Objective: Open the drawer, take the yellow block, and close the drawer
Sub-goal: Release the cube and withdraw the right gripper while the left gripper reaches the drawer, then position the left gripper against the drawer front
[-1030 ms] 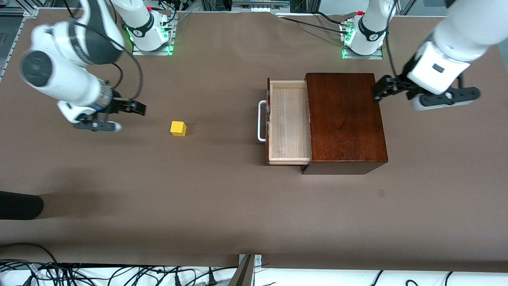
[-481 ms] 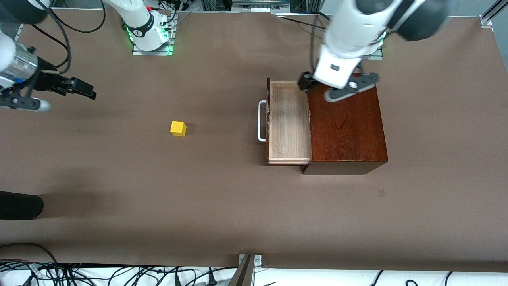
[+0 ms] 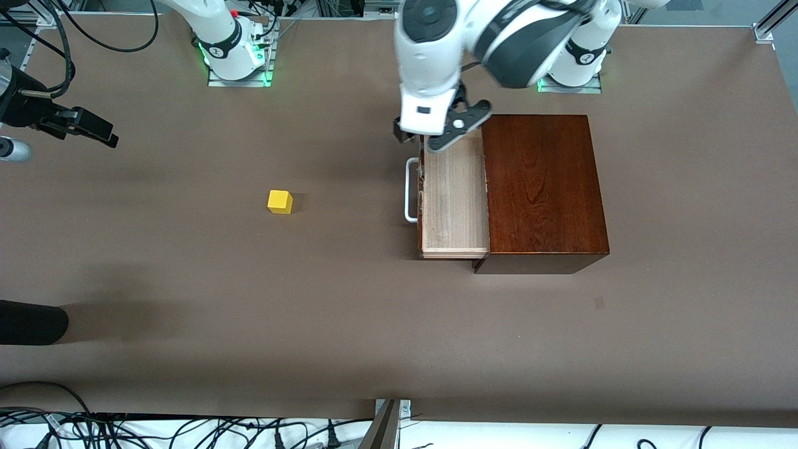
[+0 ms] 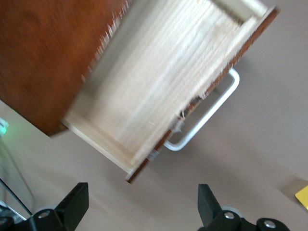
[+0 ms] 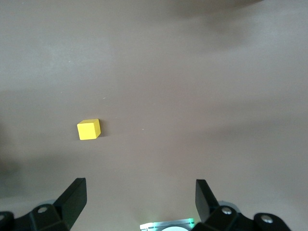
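The drawer [image 3: 454, 199] stands pulled out of the dark mahogany box [image 3: 542, 187], and its pale wooden tray is bare inside. Its white handle [image 3: 410, 190] faces the right arm's end of the table. My left gripper [image 3: 430, 138] hangs open over the drawer's corner farthest from the front camera, holding nothing. In the left wrist view the drawer [image 4: 163, 82] and handle [image 4: 214, 110] lie past the open left gripper [image 4: 142, 204]. The yellow block [image 3: 280, 201] sits on the table, away from the drawer. My right gripper [image 3: 59, 142] is open over the table's edge; its wrist view shows the block [image 5: 89, 129] ahead of the gripper [image 5: 139, 199].
A dark rounded object [image 3: 31, 323] lies at the table's edge toward the right arm's end. Cables [image 3: 187, 430] run along the edge nearest the front camera. The arm bases [image 3: 234, 53] stand at the farthest edge.
My left arm has swung from over the box's top to over the drawer's corner by the handle. The right gripper has drawn a little more toward the table's edge. Block and drawer are unmoved.
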{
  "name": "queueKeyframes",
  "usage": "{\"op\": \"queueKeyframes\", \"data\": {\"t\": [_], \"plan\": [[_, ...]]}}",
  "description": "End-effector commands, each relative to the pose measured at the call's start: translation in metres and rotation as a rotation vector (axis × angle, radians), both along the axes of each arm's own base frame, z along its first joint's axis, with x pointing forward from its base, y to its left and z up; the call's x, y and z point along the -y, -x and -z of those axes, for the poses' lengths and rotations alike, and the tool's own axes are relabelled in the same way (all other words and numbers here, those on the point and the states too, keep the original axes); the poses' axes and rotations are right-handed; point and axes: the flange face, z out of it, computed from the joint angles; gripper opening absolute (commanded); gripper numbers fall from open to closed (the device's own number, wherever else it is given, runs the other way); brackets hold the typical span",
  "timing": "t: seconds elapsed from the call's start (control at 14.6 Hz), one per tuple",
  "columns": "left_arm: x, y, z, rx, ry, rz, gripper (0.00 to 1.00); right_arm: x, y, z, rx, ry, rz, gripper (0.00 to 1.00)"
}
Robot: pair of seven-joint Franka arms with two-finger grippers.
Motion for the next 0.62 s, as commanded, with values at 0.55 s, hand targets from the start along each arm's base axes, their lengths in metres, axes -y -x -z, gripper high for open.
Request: {"op": "queueKeyframes", "data": {"t": [0.55], "plan": [[0.068, -0.013, 0.111, 0.056, -0.082, -0.269, 1.0, 0.013, -0.012, -0.005, 0.02, 0.009, -0.062, 1.0]]}}
